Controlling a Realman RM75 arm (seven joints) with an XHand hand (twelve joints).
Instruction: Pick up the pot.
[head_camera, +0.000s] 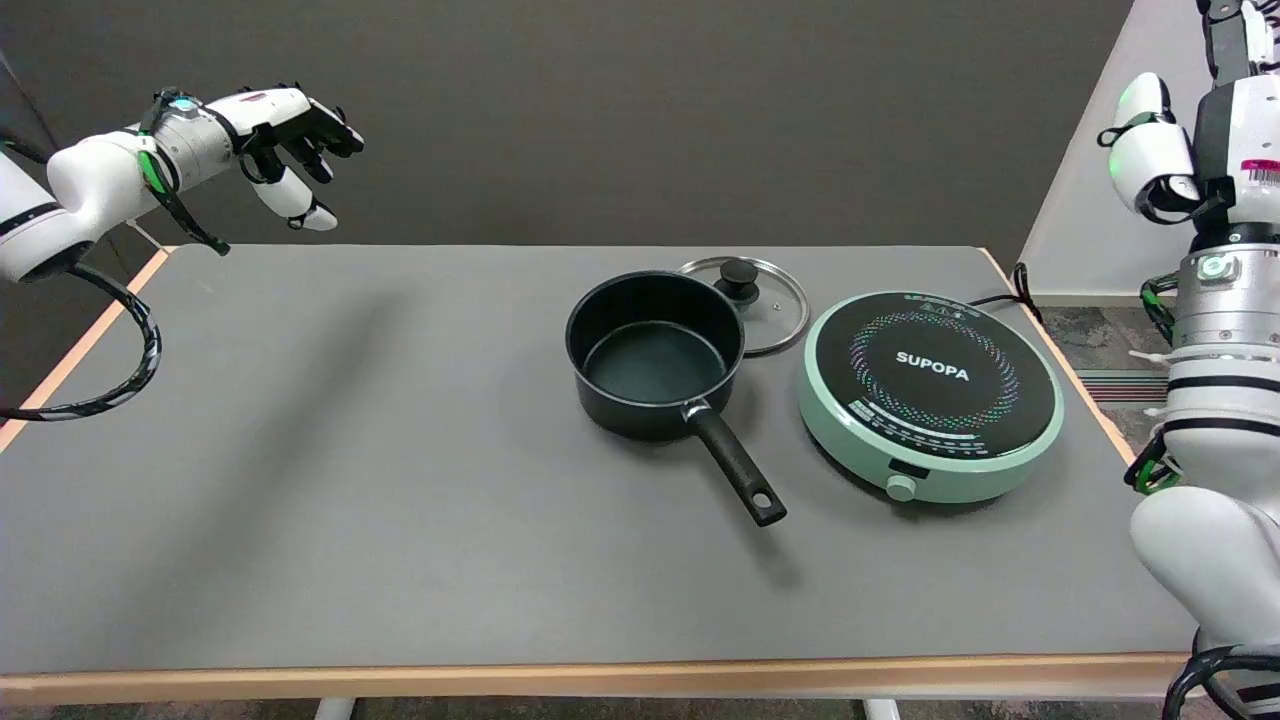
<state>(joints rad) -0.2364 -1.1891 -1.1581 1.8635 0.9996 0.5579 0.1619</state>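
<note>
**Getting ready to reach for the pot**

Starting at the very first step, by the look of it: nothing touching the pot (655, 360) yet. Seeing it standing upright near the middle of the worktop (300, 500), open on top, with nothing inside. Finding its long handle (735, 465) sticking out toward the near edge and a little to the right, free all along.

Noticing the glass lid (775, 300) lying flat just behind the pot, partly hidden by the pot's rim; not being able to tell whether touching it. Noticing also the round green cooker (930, 395) just beside the pot on the right, with a small gap between.

Spotting the thumb and much of the palm of the right robot hand (1235, 30) at the top right corner, high up and well apart from the pot. Not being able to tell whether wide or narrow, with most of the fingers cut off by the edge. Leaving aside the left robot hand (285, 130), hanging in the air at the upper left with nothing in it.

Needing next, most likely, to bring the right robot hand down and across to the handle with fingers spread. Then wrapping them around the handle, close to the pot's body, and squeezing firmly. Guessing at a heavy pot end, so lifting slowly and keeping it level. Taking care on the way in not to bump the cooker, and not to drag the pot into the lid.
</note>
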